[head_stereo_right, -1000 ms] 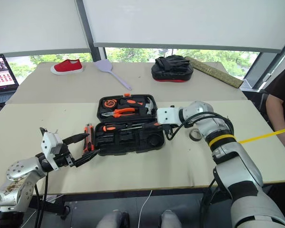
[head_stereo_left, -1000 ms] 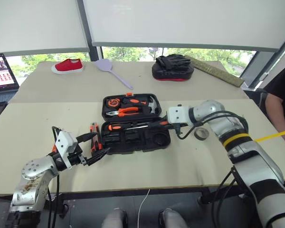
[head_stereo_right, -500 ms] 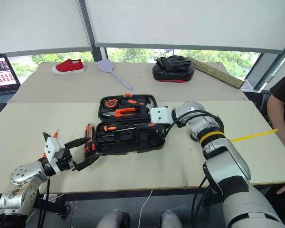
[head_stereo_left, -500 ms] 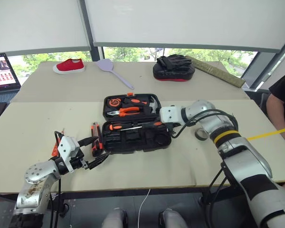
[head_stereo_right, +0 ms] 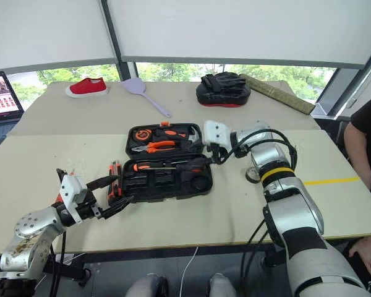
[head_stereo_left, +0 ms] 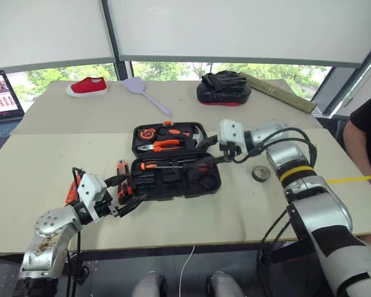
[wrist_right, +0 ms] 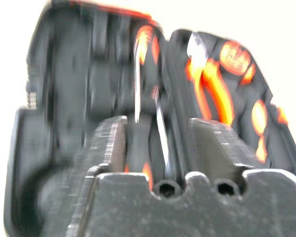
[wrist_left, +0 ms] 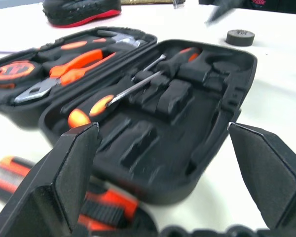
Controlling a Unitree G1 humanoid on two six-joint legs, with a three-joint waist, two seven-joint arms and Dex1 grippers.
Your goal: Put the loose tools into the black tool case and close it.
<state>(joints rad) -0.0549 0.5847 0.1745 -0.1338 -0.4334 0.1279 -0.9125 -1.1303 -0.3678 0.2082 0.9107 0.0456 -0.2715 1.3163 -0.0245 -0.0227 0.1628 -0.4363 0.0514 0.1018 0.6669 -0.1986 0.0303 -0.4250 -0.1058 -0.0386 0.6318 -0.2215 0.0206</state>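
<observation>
Table: pale tabletop across the middle of the head view, with everything below lying on it.
Black tool case: open flat at frame centre. The far half holds pliers and other orange-handled tools; the near half has two screwdrivers lying along its back slots.
My right gripper: above the right end of the case, just right of frame centre, fingers pointing left. In my right wrist view the two fingers stand apart with nothing between them and are closing, with the case's slots below.
My left gripper: lower left of the frame, level, aimed at the case's near left corner. Fingers spread wide and empty.
Padded mitt: black and red, upper centre-right, well apart from the case.
Red shoe: upper left.
Lilac spatula: upper centre-left, between shoe and mitt.
Utility knife: orange and black, just beside the case's left edge, near my left fingertips.
Loose object: orange, partly hidden behind my left wrist, lower left.
Tape roll: small and dark grey, right of the case, below my right forearm in the frame.
</observation>
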